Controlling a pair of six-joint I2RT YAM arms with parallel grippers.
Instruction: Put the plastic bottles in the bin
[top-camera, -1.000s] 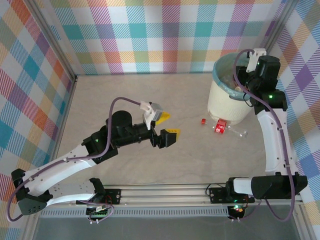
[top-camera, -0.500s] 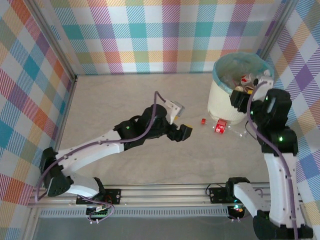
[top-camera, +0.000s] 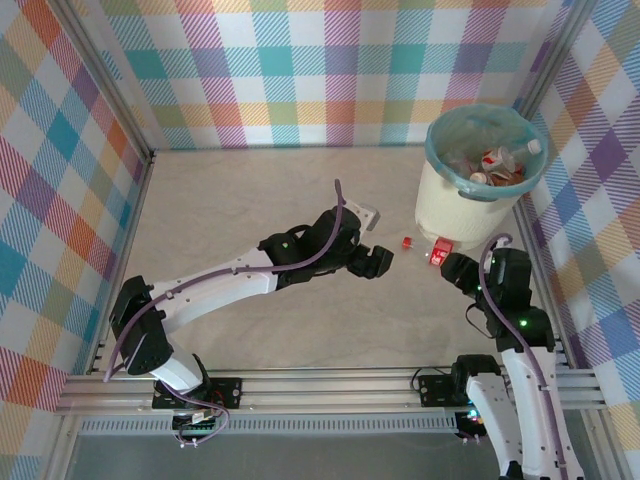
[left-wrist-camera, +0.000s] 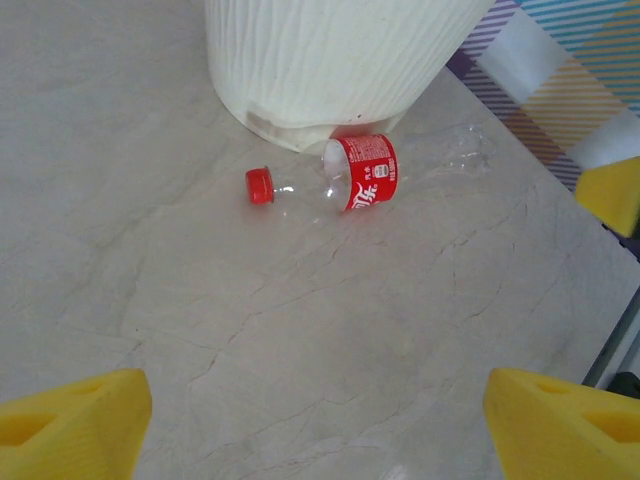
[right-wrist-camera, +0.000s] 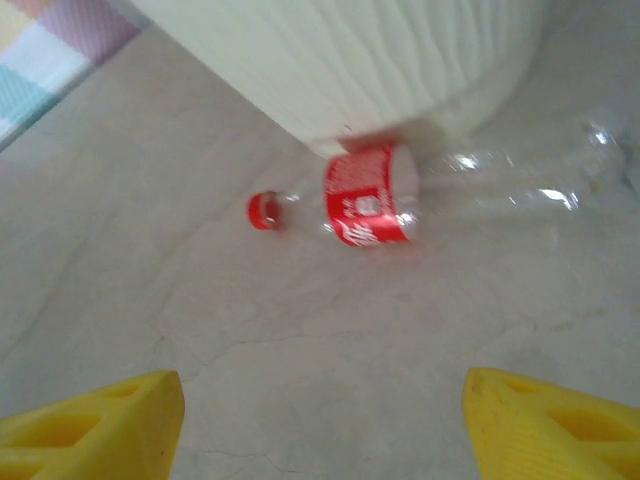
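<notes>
1. One plastic bottle (top-camera: 437, 255) lies on its side on the table (top-camera: 250, 200), at the foot of the bin (top-camera: 450, 205), with its red-labelled middle right against the ribbed white wall.
2. From overhead its long axis runs left to right along the base of the bin. The red cap (top-camera: 406, 243) points left toward the open table, and the clear bottom end goes off to the right.
3. The other bottles (top-camera: 497, 160) are piled inside the bin, within the teal bag folded over its rim. Red caps and labels show among them.
4. The bin's curved wall crowds the far side of the fallen bottle, and from above the right arm covers its clear end.
5. The left arm stretches long and low from its base, diagonally across the table, ending just short of the cap. The left gripper (left-wrist-camera: 320, 425) faces the bottle with its yellow fingers (left-wrist-camera: 70, 420) spread wide and nothing between them.
6. The right arm rises from its base and bends over near the bin's foot. The right gripper (right-wrist-camera: 320, 430) looks down on the bottle — fingers wide apart, holding nothing.
7. Plaid walls (top-camera: 300, 60) close in the table on three sides.
</notes>
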